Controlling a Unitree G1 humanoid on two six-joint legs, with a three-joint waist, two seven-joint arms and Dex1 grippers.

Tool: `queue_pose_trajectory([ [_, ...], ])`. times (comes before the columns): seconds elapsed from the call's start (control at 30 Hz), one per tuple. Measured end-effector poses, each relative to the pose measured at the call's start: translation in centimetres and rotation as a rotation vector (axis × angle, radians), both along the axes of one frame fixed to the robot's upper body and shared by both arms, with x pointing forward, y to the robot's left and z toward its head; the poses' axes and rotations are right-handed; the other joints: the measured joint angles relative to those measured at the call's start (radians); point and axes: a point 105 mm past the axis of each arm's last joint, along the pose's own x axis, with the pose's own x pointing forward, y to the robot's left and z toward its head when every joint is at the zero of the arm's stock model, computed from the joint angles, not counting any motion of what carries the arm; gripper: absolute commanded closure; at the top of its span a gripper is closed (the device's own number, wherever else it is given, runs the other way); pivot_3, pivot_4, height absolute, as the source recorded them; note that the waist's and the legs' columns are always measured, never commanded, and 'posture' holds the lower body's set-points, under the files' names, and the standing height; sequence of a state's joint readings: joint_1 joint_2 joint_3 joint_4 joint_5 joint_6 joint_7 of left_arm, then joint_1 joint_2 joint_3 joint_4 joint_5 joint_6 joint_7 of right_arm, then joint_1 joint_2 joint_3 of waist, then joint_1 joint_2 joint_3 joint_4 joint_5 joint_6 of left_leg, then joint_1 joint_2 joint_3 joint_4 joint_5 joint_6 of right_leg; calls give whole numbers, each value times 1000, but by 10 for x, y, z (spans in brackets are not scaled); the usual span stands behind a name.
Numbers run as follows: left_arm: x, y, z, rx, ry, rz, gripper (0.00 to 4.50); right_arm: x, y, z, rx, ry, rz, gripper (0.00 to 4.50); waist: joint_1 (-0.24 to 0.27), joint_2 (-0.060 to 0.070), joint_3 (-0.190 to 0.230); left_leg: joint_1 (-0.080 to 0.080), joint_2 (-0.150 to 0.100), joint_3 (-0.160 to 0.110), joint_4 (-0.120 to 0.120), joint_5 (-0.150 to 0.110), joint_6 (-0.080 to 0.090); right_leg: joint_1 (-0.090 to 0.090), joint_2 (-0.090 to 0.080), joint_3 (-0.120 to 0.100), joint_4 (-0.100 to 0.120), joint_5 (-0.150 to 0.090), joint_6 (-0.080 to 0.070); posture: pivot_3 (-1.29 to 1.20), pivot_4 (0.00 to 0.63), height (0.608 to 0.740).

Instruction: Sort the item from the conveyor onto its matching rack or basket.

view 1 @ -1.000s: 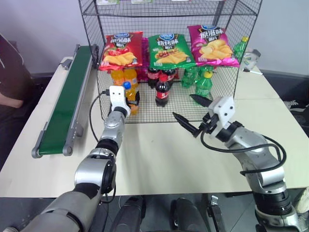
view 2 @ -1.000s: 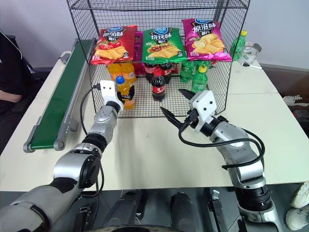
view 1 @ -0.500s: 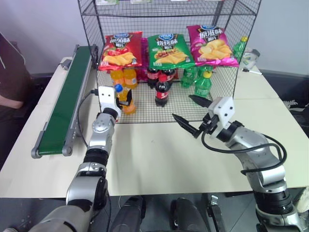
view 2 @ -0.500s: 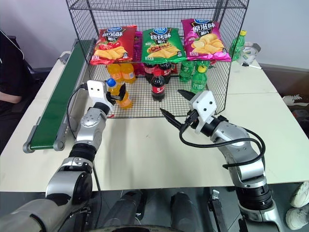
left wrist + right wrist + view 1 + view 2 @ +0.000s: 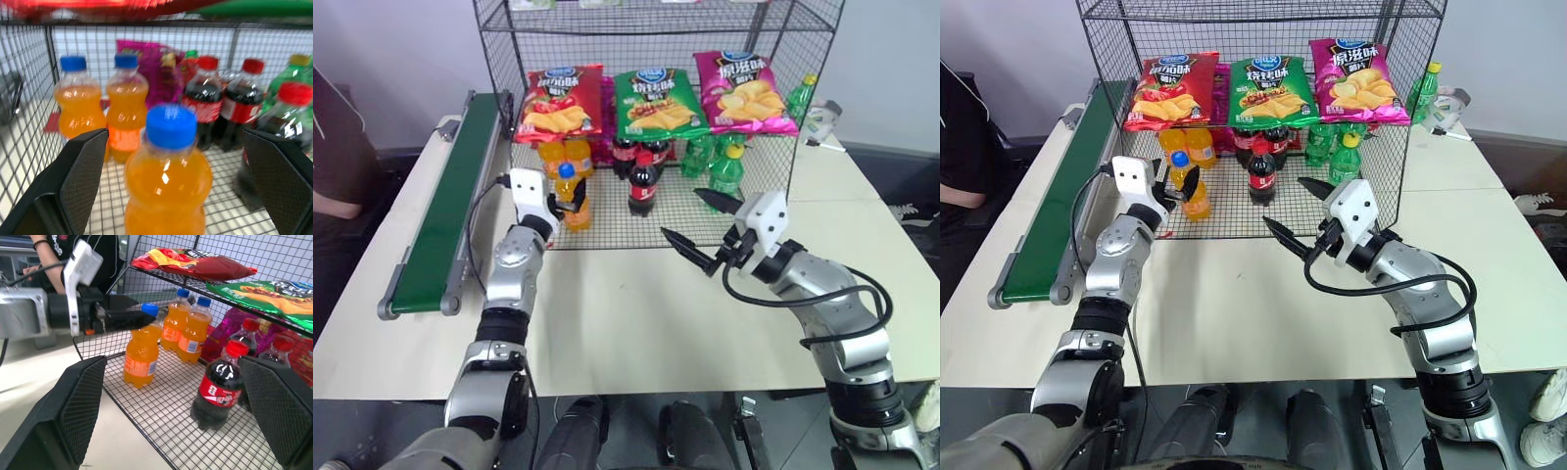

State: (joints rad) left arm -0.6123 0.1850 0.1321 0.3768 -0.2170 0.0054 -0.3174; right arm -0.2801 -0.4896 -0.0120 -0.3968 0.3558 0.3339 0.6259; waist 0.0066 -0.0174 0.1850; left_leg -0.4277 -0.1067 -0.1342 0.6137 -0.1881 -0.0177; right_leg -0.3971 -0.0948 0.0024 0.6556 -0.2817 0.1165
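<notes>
On the near left of the rack's bottom tier, the small clear plastic bottle of orange soda with a blue cap (image 5: 572, 199) stands upright on the wire floor of the tall black wire-mesh shelf cage (image 5: 759, 191), just in front of two more orange bottles (image 5: 100, 105). My left gripper (image 5: 553, 201) hangs at the cage's open front with its two black fingers spread wide on either side of the bottle; from the left wrist view neither finger seems to touch it, so I judge the bottle released and this step to be the withdrawal.

To do it well, I would draw the left gripper straight back toward me along the line it points, fingers kept wide, and not swing sideways until they are past the bottle's shoulder. A sideways sweep could tip it into the bottles behind.

My right gripper (image 5: 702, 219) floats above the table to the right, near the cage front, fingers wide apart and gripping nothing. It is well clear of the left arm.

Just right of the orange bottle stands a dark cola bottle with a red cap (image 5: 641, 186), with more cola and green bottles (image 5: 724, 168) beyond. Red, green and magenta crisp bags (image 5: 651, 101) lie on the tier above, low over the caps. Far left, the long dark-green conveyor belt with grey metal rails (image 5: 445, 215) runs along the pale table (image 5: 636, 313); a person's arm (image 5: 337, 201) shows at the left edge.
</notes>
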Motion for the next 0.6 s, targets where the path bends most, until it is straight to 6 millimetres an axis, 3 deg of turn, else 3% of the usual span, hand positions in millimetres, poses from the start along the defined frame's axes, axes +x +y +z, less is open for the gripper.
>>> queue_pose_trajectory([
  [0.17, -31, 15, 3, 64, 50, -124, 41, -2, -17, -3, -28, 23, -28, 0, -7, 1, 0, 0, 0, 0, -1, 0, 0, 0, 0, 1, 0, 0, 0, 0, 150, 740],
  [0.37, -71, 40, -13, 209, 164, -212, 41, -10, -51, -11, -98, 77, -56, 0, -5, 1, -1, 1, 1, 0, -1, 0, 0, 0, -2, 1, 0, 0, -1, 0, 150, 740],
  [0.6, -96, 66, -18, 241, 218, -170, 41, -16, -71, -19, -125, 137, -57, 0, 5, 1, -1, 1, 1, 0, -1, -1, 0, 1, -3, 2, -1, -1, -2, 0, 150, 740],
])
